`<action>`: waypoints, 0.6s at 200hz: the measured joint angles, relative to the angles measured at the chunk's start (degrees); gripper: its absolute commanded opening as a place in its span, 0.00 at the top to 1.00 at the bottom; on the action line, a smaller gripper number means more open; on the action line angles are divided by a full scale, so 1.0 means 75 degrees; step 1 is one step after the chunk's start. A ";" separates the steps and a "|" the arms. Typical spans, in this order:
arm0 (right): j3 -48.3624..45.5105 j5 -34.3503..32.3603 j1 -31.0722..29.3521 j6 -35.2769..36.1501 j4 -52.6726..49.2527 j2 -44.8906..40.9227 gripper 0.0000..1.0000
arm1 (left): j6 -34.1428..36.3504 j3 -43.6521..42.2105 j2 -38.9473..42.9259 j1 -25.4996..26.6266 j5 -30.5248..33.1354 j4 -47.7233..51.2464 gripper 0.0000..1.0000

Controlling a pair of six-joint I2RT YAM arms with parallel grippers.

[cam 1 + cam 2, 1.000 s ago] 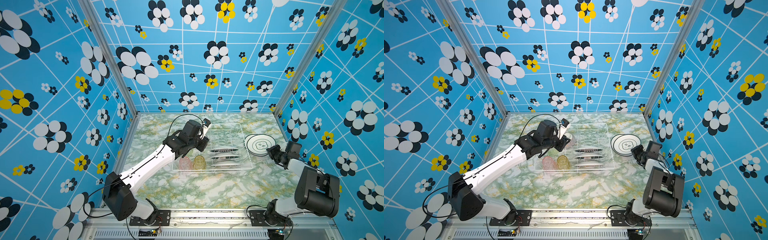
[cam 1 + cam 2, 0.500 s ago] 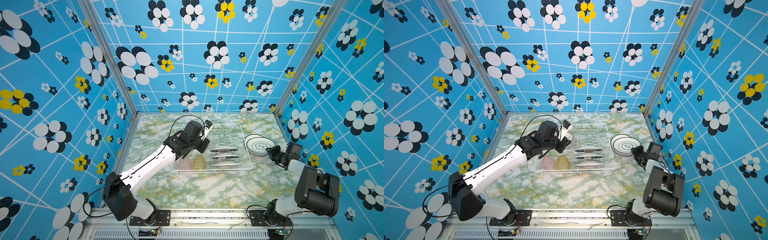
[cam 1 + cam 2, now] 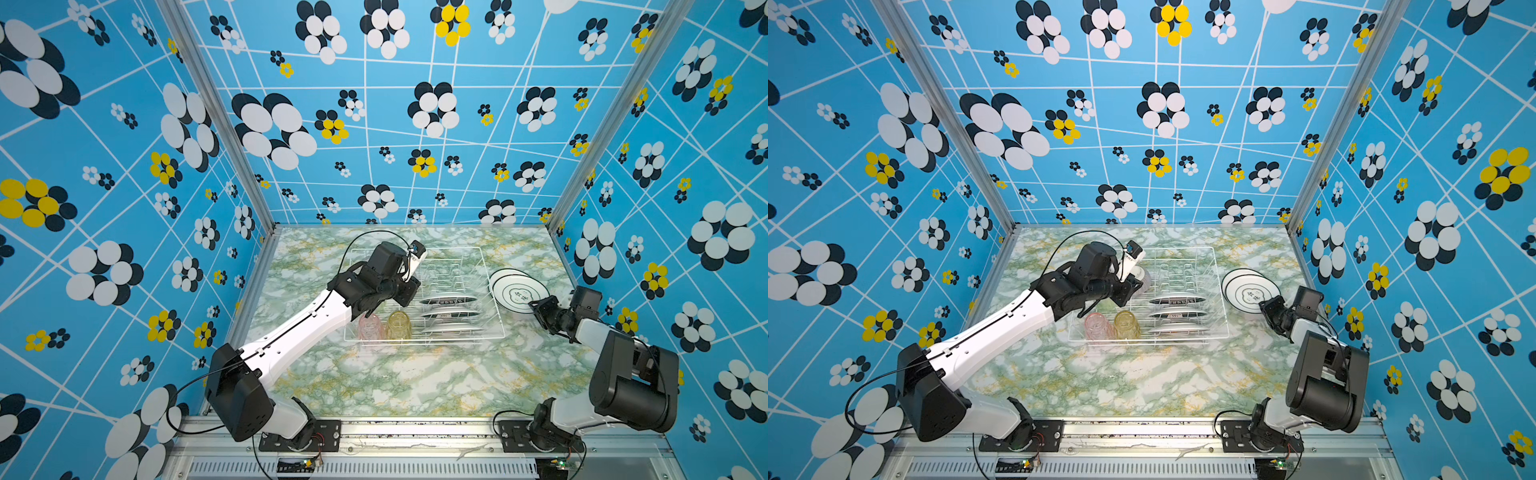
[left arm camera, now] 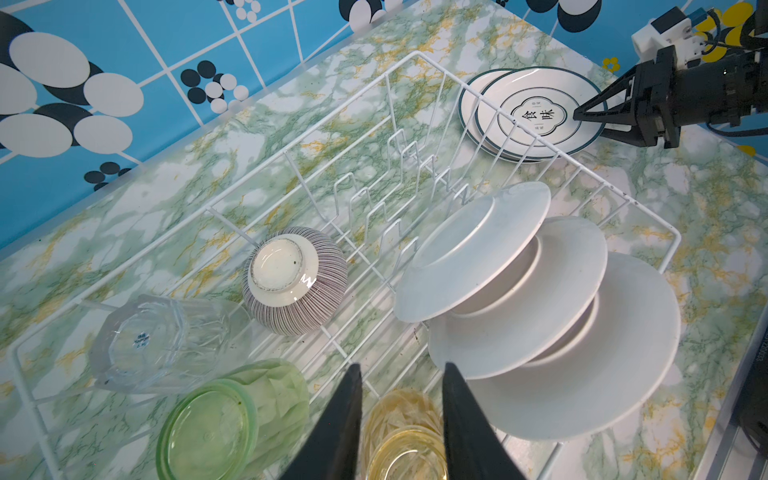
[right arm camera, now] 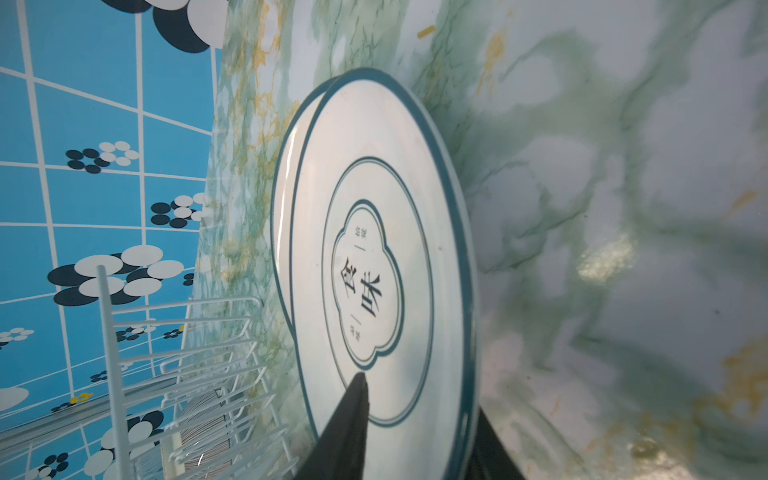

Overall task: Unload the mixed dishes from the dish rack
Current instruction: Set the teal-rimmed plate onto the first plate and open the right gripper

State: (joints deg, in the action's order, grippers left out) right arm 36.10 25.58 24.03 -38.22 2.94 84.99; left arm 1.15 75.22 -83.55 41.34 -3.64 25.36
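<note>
White wire rack (image 3: pixel 453 266) sits toward the back of a green-marbled counter (image 3: pixel 415 382), inside a booth with blue flowered walls.

Three plates (image 4: pixel 577 266) stand on edge in the rack's divider prongs, one behind another, plain white backs toward the left wrist camera. Beside them in the rack is a striped bowl (image 4: pixel 295 280), turned so its base shows. Four tumblers are in the rack too, bases showing: a clear tumbler (image 4: pixel 153 345) next to the bowl, a green tumbler (image 4: pixel 232 419) beside that, then an amber tumbler (image 4: pixel 405 440) and a pink tumbler (image 3: pixel 371 328) at the near edge.

The left claw (image 4: pixel 402 368) hovers above the rack, over the amber tumbler. Its jaws are apart and hold nothing.

Just outside the rack's right side, two plates lie stacked face up on the counter. The top plate (image 4: pixel 536 112) has a dark green rim and printed characters in the middle; the lower plate (image 4: pixel 467 104) peeks out from under it. The right claw (image 4: pixel 588 124) is at the top plate's near edge with its jaws spread, one above the rim and one below, not pinching it.
</note>
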 measured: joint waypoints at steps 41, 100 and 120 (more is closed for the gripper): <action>0.0020 -0.0114 0.0000 0.0201 -0.0329 0.0000 0.56 | 0.0026 0.0038 -0.0169 0.0000 0.0000 0.0032 0.66; 0.0227 -0.0443 0.0003 0.0667 -0.0947 -0.0017 0.44 | 0.0058 0.0038 -0.0178 0.0000 0.0000 0.0047 0.66; 0.0423 -0.0717 0.0000 0.0906 -0.1294 -0.0017 0.37 | 0.0061 0.0038 -0.0198 0.0000 0.0000 0.0050 0.66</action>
State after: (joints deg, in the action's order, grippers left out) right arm 39.27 20.21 24.03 -31.42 -6.76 84.86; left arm 1.61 75.50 -85.03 41.34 -3.64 25.74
